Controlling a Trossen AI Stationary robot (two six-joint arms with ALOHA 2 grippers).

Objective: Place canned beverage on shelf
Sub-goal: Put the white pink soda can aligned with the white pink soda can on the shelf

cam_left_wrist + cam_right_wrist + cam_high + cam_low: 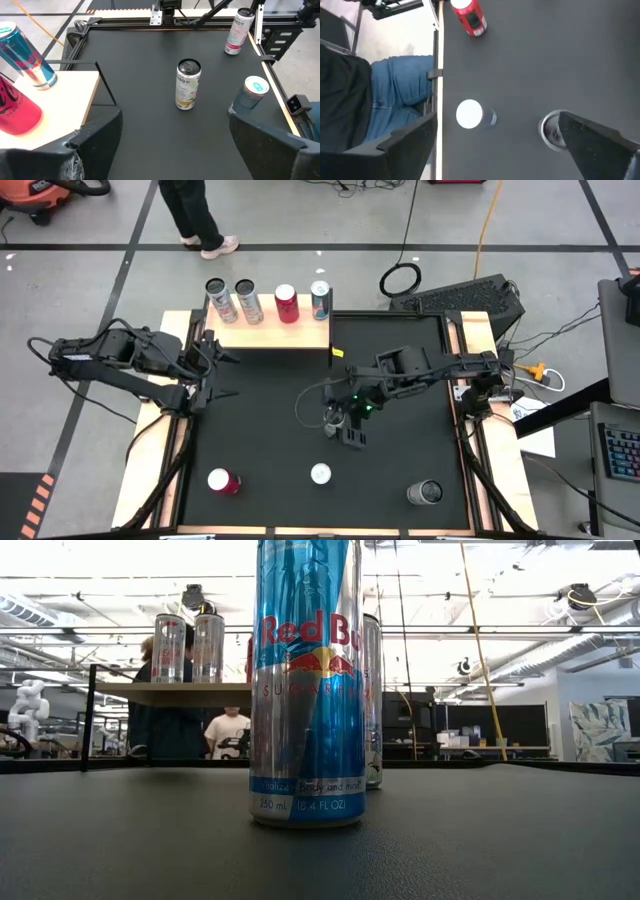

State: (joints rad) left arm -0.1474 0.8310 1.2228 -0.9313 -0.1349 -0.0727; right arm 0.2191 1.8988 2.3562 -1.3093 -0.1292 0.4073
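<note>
Black matte tabletop (400,430), light wood shelf (270,333) at the far edge carrying four upright cans. Right gripper (345,425) mid-table, jaws wide, holding nothing, hovering over a pale can (188,84). Slim blue can (320,474) stands nearer the front edge, apart from it. Left gripper (215,370) beside the shelf's left end, jaws wide, empty.

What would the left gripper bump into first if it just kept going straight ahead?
Probably the upright white can, which sits dead ahead of the open left gripper in its wrist view. Nothing shows in between, though depth is hard to judge.
</note>
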